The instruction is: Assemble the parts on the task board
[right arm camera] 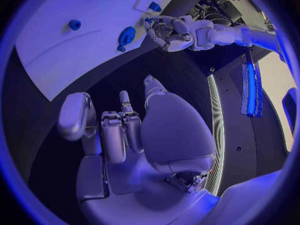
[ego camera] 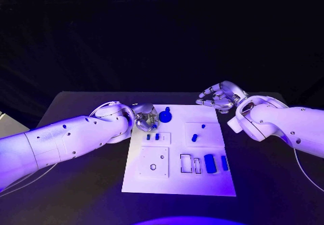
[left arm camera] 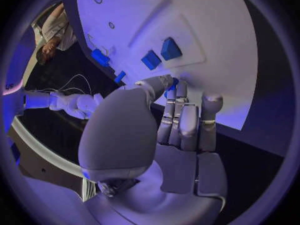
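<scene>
Because the left hand sits at the far-left corner of the task board, its fingertips closed on a small blue part, I judge it is picking or seating that piece. The round blue knob stands just beside that hand, and two short blue pegs sit in a raised block just below it, likely awaiting their turn. The right hand hovers off the board's far corner, fingers curled over nothing, seemingly held clear as a spare. The left wrist view brings out the pinch itself, which the head view also shows; the right wrist view shows the right hand's fingers over bare table, well apart from the board.
</scene>
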